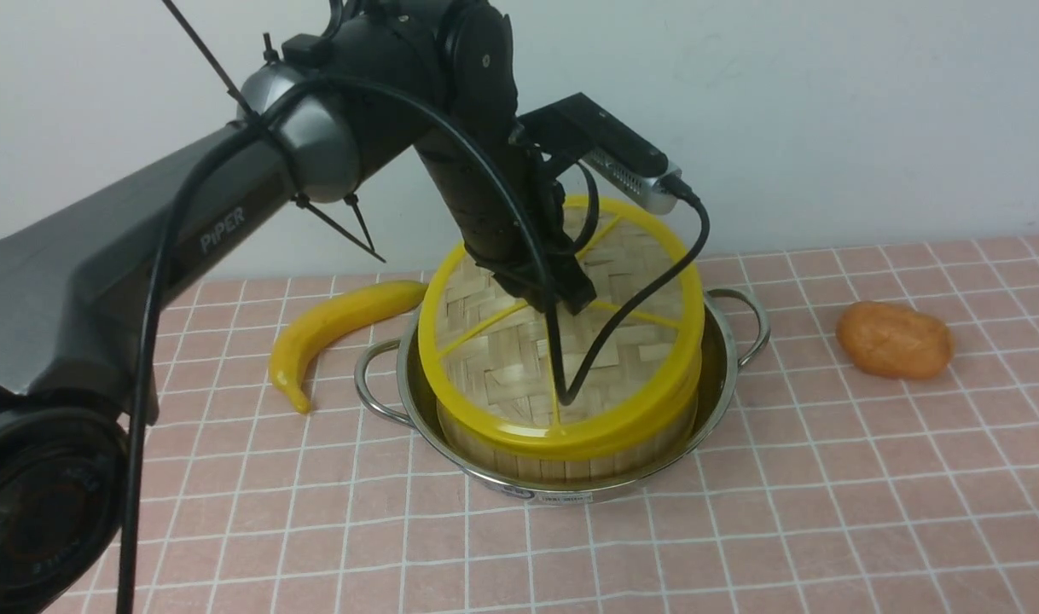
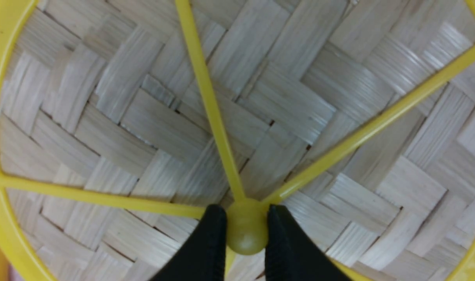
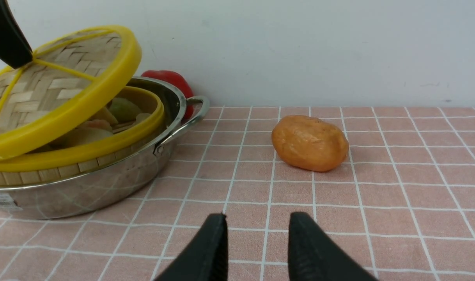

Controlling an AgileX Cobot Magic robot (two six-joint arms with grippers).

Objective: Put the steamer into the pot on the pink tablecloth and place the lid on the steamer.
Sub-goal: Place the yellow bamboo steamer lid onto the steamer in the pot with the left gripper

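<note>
Around the middle of the front view, the steamer (image 1: 562,469) is already sat in the pot (image 1: 724,375), and the lid (image 1: 485,375) is held tilted over it, its small knob (image 2: 247,230) pinched by the left gripper (image 2: 246,230). The right gripper (image 3: 259,222) is parted, nothing gripped. Lid's probably light and stiffish, knob maybe a bit slippery; best held there, dead centre. "PiPER" can be read on the arm (image 1: 178,230); the pot's label (image 1: 566,497) can't be made out.
</note>
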